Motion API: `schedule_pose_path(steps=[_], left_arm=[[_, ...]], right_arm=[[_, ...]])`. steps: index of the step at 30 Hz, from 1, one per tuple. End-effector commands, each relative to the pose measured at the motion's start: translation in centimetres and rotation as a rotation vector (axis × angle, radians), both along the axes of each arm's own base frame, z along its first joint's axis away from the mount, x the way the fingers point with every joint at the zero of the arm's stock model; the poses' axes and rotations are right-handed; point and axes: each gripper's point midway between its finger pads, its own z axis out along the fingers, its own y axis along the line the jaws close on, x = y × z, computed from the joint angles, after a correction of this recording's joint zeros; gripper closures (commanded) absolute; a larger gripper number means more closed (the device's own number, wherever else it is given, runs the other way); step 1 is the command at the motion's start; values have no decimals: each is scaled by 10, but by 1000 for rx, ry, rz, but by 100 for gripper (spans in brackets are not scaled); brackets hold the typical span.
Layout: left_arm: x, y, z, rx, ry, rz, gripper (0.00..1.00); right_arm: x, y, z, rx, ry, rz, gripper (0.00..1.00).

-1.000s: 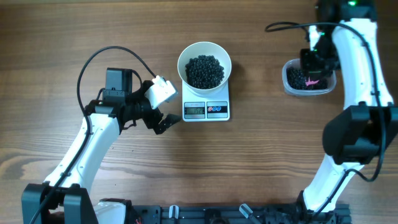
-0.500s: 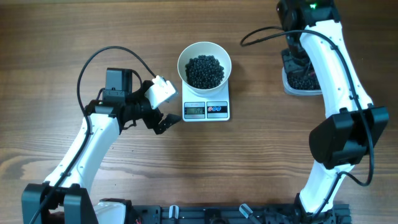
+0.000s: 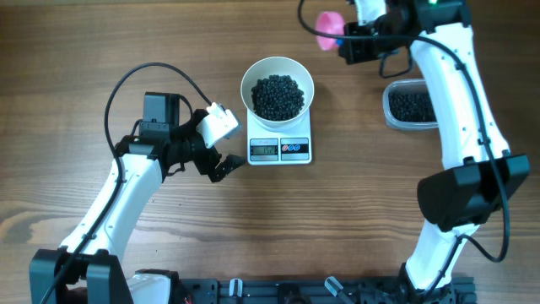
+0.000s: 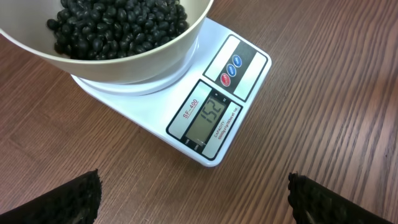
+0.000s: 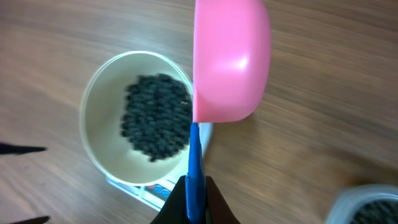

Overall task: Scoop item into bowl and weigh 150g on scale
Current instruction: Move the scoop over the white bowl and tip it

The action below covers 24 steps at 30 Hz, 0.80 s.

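From the left wrist alone, scale reads 152.

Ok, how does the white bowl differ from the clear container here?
The bowl is round, opaque white and sits on the scale; the container is a clear rounded rectangle resting directly on the table. Both hold black beans.

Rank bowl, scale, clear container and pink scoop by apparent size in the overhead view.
1. white bowl and scale: about alike; the bowl hides much of the scale.
2. clear container, partly hidden.
3. pink scoop: smallest, though raised nearer the camera.
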Motion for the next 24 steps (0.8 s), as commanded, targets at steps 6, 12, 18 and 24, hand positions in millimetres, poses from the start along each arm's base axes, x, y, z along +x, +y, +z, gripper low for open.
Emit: schedule_pose_path(steps=[6, 12, 18, 24], left_arm=[[-4, -3, -4, -19, 20, -10, 0], [-4, -3, -4, -19, 20, -10, 0], [-4, -3, -4, -19, 20, -10, 0], [-4, -3, -4, -19, 20, -10, 0]], right_arm=[[-24, 57, 11, -29, -52, 155, 96], [-35, 75, -21, -138, -6, 215, 96], [-32, 74, -68, -335, 43, 220, 96], [-25, 70, -91, -388, 65, 214, 96]])
